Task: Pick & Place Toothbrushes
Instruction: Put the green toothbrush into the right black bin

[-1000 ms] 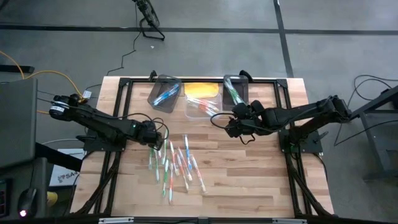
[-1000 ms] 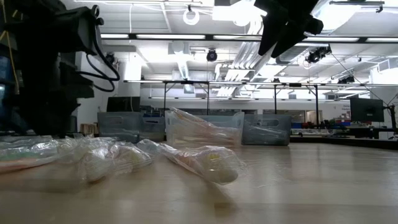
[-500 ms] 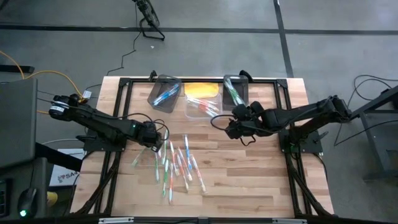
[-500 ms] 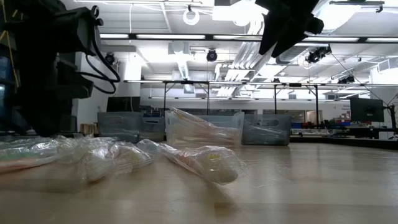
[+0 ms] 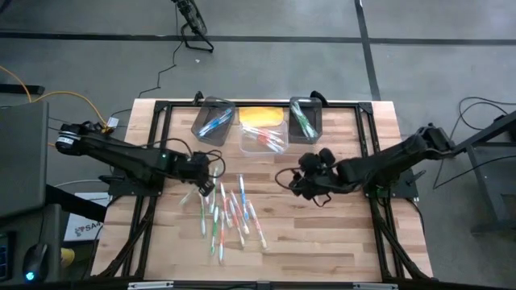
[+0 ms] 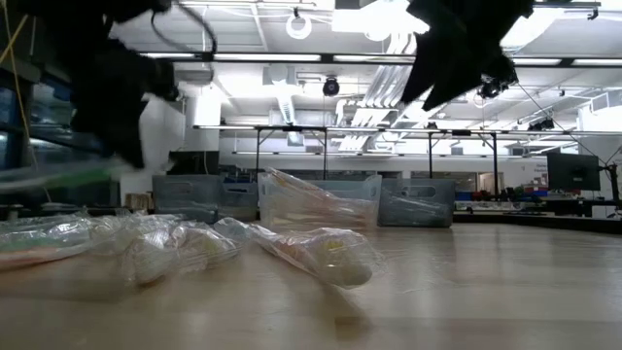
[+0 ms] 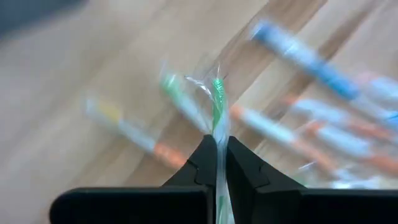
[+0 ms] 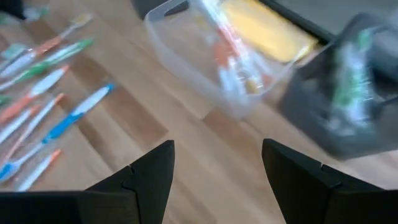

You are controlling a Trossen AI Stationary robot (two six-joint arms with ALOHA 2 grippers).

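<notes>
Left fingers (image 7: 216,163) clamped on a green toothbrush (image 7: 217,102), long axis running straight out ahead, lifted above the scattered toothbrushes (image 5: 230,209) mid-tabletop (image 5: 322,234). Right fingers (image 8: 216,171) spread, empty, beside the clear bin (image 8: 205,56). Bare wood between.

Grey floor (image 5: 435,56) around the table; ceiling strip lights (image 6: 292,58) glow overhead.

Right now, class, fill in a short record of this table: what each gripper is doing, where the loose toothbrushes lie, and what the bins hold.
left gripper: shut on a wrapped green toothbrush, lifted off the table
right gripper: open, empty, near the bins
loose toothbrushes: scattered mid-table
left bin: blue toothbrushes
middle clear bin: pink/red toothbrushes
right bin: green toothbrushes
</notes>
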